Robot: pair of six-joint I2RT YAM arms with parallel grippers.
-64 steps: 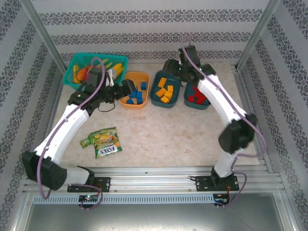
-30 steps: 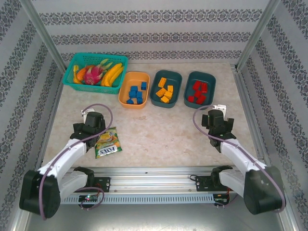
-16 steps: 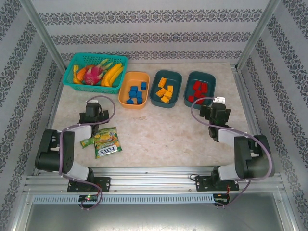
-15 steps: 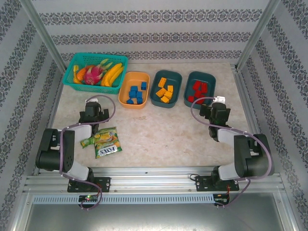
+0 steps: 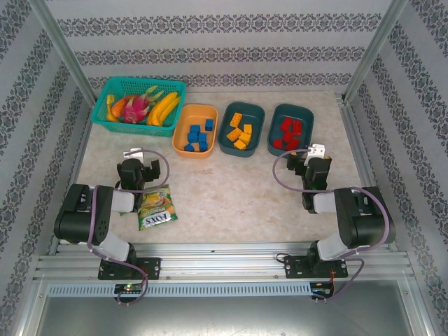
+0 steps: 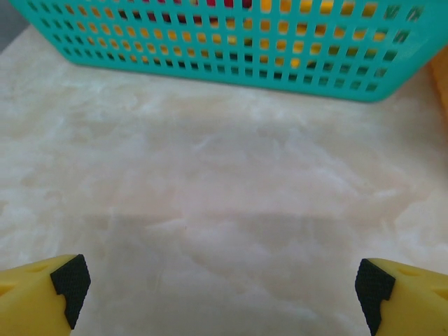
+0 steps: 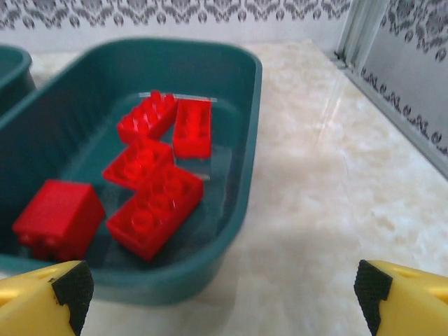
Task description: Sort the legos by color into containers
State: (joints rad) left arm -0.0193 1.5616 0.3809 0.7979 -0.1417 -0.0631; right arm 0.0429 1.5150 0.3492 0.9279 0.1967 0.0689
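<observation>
From above, three tubs stand in a row by the far edge of the worktop (image 5: 231,189): the orange tub (image 5: 203,107) holds the blue legos (image 5: 197,136), the middle teal tub (image 5: 245,105) the orange-yellow legos (image 5: 239,133), and the right teal tub (image 5: 292,106) the red legos (image 5: 288,134). In the left wrist view, the left gripper (image 6: 220,287) is spread wide and empty over bare worktop, facing the mesh basket (image 6: 231,49). In the right wrist view, the right gripper (image 7: 220,287) is likewise spread wide and holds nothing, just before the right teal tub (image 7: 241,140) with the red legos (image 7: 150,189) inside.

Fruit basket (image 6: 231,49) (teal), snack packet (image 5: 155,208)
</observation>
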